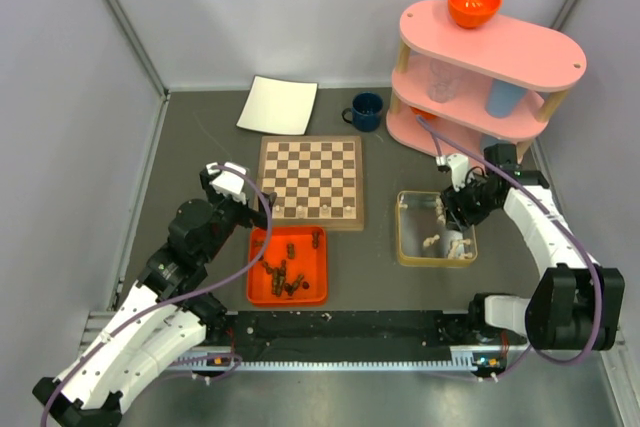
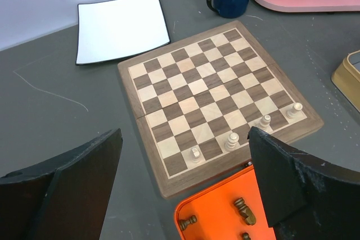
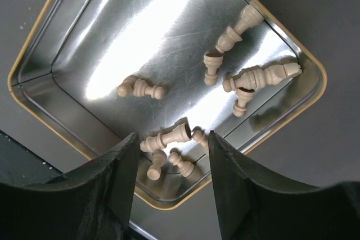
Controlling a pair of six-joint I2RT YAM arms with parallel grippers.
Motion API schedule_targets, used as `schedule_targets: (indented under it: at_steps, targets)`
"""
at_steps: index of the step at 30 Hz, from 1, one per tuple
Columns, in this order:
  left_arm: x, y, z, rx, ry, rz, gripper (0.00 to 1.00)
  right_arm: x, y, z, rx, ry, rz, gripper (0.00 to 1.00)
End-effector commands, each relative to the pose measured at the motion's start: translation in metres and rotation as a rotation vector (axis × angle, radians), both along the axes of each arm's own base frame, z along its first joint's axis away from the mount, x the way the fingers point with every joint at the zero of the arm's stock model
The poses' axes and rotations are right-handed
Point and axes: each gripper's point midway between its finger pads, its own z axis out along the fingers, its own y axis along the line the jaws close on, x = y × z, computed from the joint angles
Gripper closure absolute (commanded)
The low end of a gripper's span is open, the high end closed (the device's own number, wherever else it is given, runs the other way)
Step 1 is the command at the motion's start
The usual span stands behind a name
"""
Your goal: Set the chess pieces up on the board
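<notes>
The gray table (image 1: 200,147) carries a pink shelf (image 1: 520,47) at its far right corner, with an orange bowl (image 1: 474,3) on the top level. The board (image 1: 311,172) lies flat in the middle of the table. A white sheet (image 1: 279,105) lies just beyond its far left corner and a blue mug (image 1: 366,111) stands beyond its far right corner. An orange tray (image 1: 312,282) sits just in front of the board, and a metal tin (image 1: 415,222) lies to the board's right. The left gripper (image 2: 184,139) hovers over the board's near left edge with its jaws spread wide, holding nothing. The right gripper (image 3: 170,139) hovers over the tin, its fingers partly apart above a small cluster of pieces; whether it grips one I cannot tell. Four pale pieces (image 2: 232,140) stand upright along the board's near row. More pale ones lie toppled in the tin (image 3: 259,77), and the dark pieces (image 1: 282,272) lie heaped in the orange tray.
</notes>
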Motion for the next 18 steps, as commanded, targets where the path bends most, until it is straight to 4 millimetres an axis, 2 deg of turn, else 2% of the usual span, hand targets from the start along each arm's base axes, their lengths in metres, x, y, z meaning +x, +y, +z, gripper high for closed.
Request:
schedule_targets:
  at_steps: [1, 6, 7, 10, 13, 14, 18]
  targets:
    - [0.004, 0.000, 0.008, -0.010, -0.045, 0.005, 0.01, 0.021, -0.012, 0.004, -0.071, -0.072, 0.007, 0.51]
    - [0.006, 0.000, 0.004, 0.004, -0.033, 0.009, 0.01, 0.027, -0.014, -0.004, -0.102, -0.075, 0.055, 0.54]
    - [0.007, 0.000, 0.005, 0.003, -0.034, 0.011, 0.01, 0.026, -0.007, -0.007, -0.107, -0.075, 0.100, 0.54]
    - [0.007, 0.000, 0.003, 0.007, -0.031, 0.012, 0.01, 0.029, -0.006, -0.013, -0.144, -0.113, 0.195, 0.54]
    - [0.008, -0.001, 0.002, 0.011, -0.027, 0.010, 0.01, 0.029, -0.004, -0.019, -0.188, -0.180, 0.379, 0.54]
    - [0.008, -0.001, 0.001, 0.012, -0.026, 0.009, 0.01, 0.030, -0.004, -0.017, -0.210, -0.220, 0.467, 0.54]
    - [0.009, 0.000, 0.001, 0.015, -0.028, 0.016, 0.01, 0.039, -0.010, -0.019, -0.284, -0.266, 0.591, 0.55]
